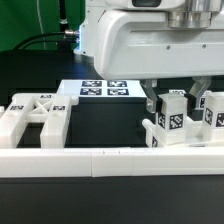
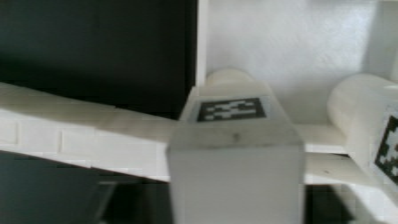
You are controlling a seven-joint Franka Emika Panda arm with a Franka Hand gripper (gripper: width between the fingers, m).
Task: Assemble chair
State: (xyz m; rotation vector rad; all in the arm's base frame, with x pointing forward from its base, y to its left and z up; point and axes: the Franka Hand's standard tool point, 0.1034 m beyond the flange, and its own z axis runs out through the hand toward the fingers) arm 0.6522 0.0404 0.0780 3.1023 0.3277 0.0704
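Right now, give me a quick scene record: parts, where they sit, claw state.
claw: at the top of the post, whether it grips cannot be told
post: upright, tag facing the camera, on the exterior view's right
second post: upright, tagged, just right of the first
frame piece: lying flat on the exterior view's left, untouched
marker board: flat, behind the parts, mid-table
rail: runs along the front edge
table: black top
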